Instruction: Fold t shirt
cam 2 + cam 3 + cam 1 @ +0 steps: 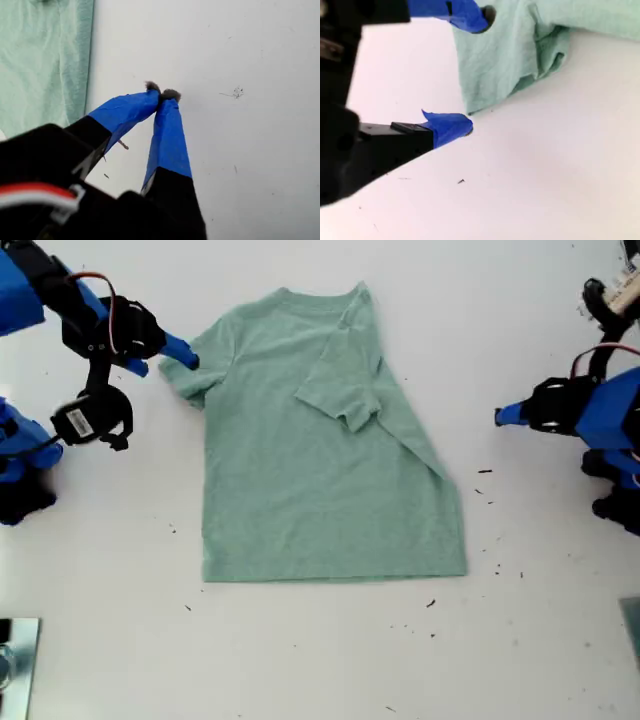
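white table [300,660] | dark specks scattered | t shirt [300,490] lying flat

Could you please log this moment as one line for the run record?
t shirt: one sleeve folded in | my second gripper: open at unfolded sleeve | my first gripper: shut, over bare table

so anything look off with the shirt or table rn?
One fold looks askew: the t shirt has the sleeve on the exterior view's right folded in along a slanted edge, so that side runs diagonally while the hem stays wide. Small dark specks litter the table near that hem corner. No damage seen.
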`<action>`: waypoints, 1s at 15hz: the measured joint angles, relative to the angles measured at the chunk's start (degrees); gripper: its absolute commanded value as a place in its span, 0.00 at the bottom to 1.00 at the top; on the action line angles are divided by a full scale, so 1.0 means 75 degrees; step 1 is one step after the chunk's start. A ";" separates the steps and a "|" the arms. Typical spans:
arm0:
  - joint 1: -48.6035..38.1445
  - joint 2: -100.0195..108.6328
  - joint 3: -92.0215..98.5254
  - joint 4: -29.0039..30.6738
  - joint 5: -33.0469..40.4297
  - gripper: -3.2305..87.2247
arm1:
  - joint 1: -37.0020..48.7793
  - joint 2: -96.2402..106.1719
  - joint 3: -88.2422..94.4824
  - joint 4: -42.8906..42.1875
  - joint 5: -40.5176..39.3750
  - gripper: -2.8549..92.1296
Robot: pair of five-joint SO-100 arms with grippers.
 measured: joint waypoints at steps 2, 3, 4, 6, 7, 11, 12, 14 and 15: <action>-0.0059 -0.0973 0.0223 -0.0832 0.0000 0.16 | -0.0047 0.0000 0.0000 0.0000 -0.0012 0.05; -0.0047 -0.1523 0.0141 -0.1043 -0.0012 0.09 | -0.0047 0.0000 0.0000 0.0000 -0.0023 0.05; 0.0070 -0.2063 -0.0164 -0.1125 0.0023 0.07 | -0.0047 0.0000 0.0000 0.0000 -0.0023 0.05; 0.0598 -0.2930 -0.1102 -0.1066 0.0023 0.06 | -0.0070 0.0000 0.0000 0.0000 -0.0047 0.05; 0.0773 -0.2813 -0.1301 -0.1031 0.0023 0.06 | -0.0082 0.0000 0.0000 0.0000 -0.0047 0.05; 0.0926 -0.0340 -0.2203 -0.0281 0.0457 0.03 | -0.0141 0.0000 0.0000 0.0000 -0.0047 0.05; 0.0832 -0.0035 -0.2578 -0.0023 0.0645 0.03 | -0.0164 0.0000 0.0000 0.0000 -0.0047 0.05; 0.0832 0.0105 -0.3129 0.0094 0.0879 0.03 | -0.0188 0.0000 0.0000 0.0000 -0.0047 0.05; 0.0902 0.0082 -0.3176 0.0023 0.0902 0.03 | -0.0258 0.0000 0.0000 0.0000 -0.0023 0.05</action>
